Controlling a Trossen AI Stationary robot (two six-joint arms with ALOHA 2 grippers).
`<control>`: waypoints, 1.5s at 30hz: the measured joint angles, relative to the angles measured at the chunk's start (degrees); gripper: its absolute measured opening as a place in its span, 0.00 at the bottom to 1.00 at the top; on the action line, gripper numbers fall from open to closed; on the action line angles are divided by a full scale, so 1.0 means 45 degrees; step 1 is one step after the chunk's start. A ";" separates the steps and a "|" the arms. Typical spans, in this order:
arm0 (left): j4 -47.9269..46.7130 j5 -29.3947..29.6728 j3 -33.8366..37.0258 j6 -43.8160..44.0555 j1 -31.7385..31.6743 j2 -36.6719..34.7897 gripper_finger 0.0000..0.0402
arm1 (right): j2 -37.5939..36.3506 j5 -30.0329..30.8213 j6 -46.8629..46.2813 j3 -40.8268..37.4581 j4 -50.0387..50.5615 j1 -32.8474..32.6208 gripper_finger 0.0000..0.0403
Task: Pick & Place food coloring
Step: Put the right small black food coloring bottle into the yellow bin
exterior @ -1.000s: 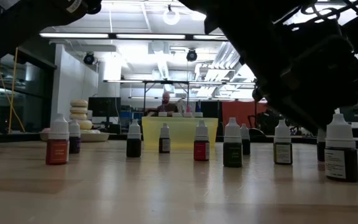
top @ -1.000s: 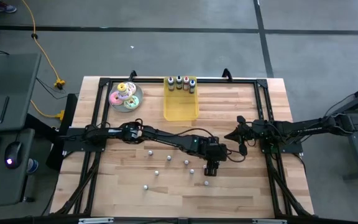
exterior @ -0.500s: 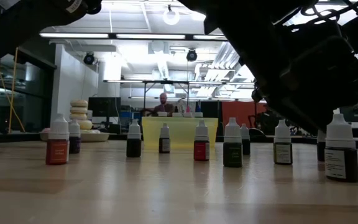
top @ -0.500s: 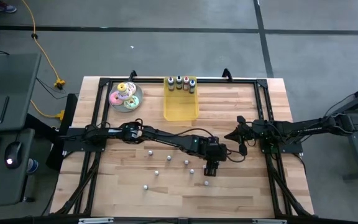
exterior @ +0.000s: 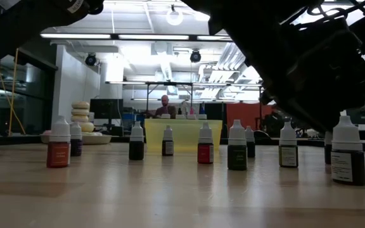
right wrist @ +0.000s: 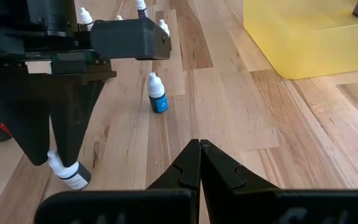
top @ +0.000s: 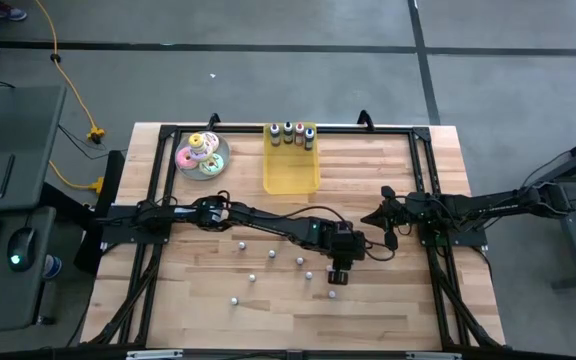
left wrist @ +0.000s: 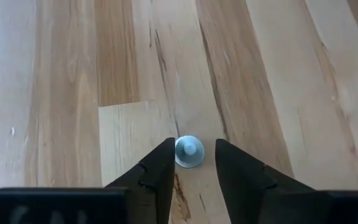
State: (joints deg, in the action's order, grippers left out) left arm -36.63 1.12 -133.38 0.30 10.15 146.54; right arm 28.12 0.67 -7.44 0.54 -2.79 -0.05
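Several small food coloring bottles stand upright, scattered over the near half of the table [top: 273,253] [exterior: 237,147]. Several more stand at the far end of the yellow tray [top: 290,168]. My left gripper [left wrist: 194,163] points straight down and is open. Its fingers stand on either side of the whitish cap of one dark-bodied bottle [left wrist: 189,151] [right wrist: 69,172] [top: 334,294]. My right gripper [right wrist: 199,151] is shut and hovers level near the table's right side [top: 370,217], with a blue bottle [right wrist: 157,94] ahead of it. My left gripper comes from above, pointing down, with one finger [left wrist: 161,171] on each side of the bottle's cap [left wrist: 189,151]. I cannot tell whether either finger touches it. The bottle stands upright on the table.
A plate of pastel iced donuts [top: 202,153] sits at the far left, beside the yellow tray. A black frame [top: 418,170] runs round the table. A person [exterior: 164,106] shows in the room beyond. Bare wood lies between the scattered bottles and the tray.
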 joint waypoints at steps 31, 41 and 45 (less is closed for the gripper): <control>0.0122 -0.0111 -0.0040 -0.0002 -0.0015 -0.0018 0.03 | -0.0005 0.0000 0.0000 -0.0004 0.0004 0.0003 0.00; 0.0065 -0.0127 -0.0034 -0.0005 -0.0015 -0.0028 0.00 | -0.0001 0.0000 0.0000 -0.0004 0.0000 0.0001 0.00; 0.0060 -0.0124 -0.0033 -0.0005 -0.0015 -0.0028 0.00 | -0.0004 0.0000 0.0000 0.0000 0.0000 0.0001 0.00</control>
State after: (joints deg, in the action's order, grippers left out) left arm -36.36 0.56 -133.53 0.27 10.09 146.41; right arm 28.10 0.67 -7.44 0.53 -2.79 -0.05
